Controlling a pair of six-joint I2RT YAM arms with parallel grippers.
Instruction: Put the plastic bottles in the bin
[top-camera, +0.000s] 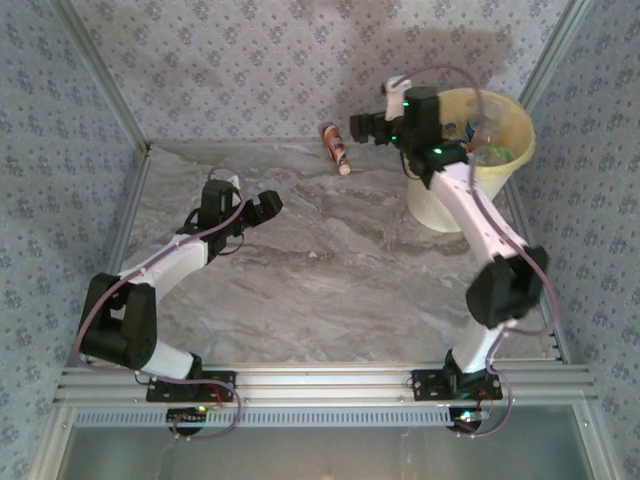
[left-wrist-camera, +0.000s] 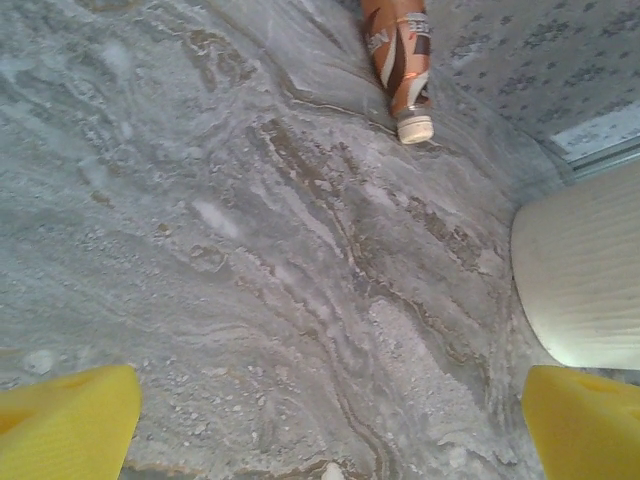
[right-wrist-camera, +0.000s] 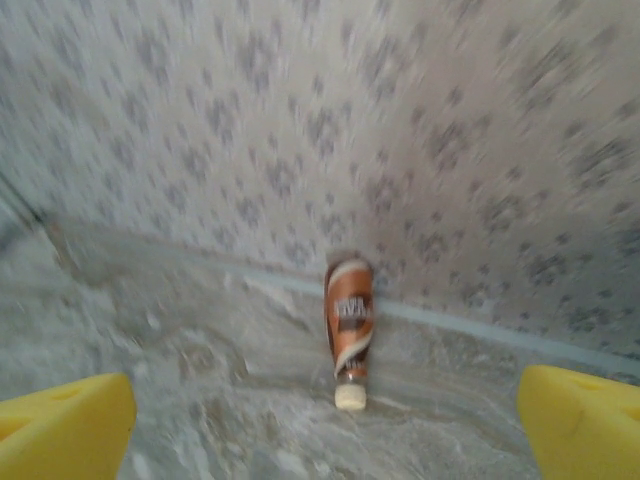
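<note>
I had the left pincer (left-wrist-camera: 330, 425) and right pincer (right-wrist-camera: 320, 430) spread, empty — the last bottle (top-camera: 337, 147) on the surface (top-camera: 300, 280), I judged, needed reaching, pinching, carrying to the bin (top-camera: 522, 128).

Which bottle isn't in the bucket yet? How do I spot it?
Look at the grey marble table, along its far edge by the patterned wall. Left of the pale yellow bin lies one bottle on its side. It alone is outside the bin, with a brown label and white cap.

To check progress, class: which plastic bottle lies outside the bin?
The brown-labelled bottle, on its side by the back wall; the other bottles lie inside the yellow bin.
</note>
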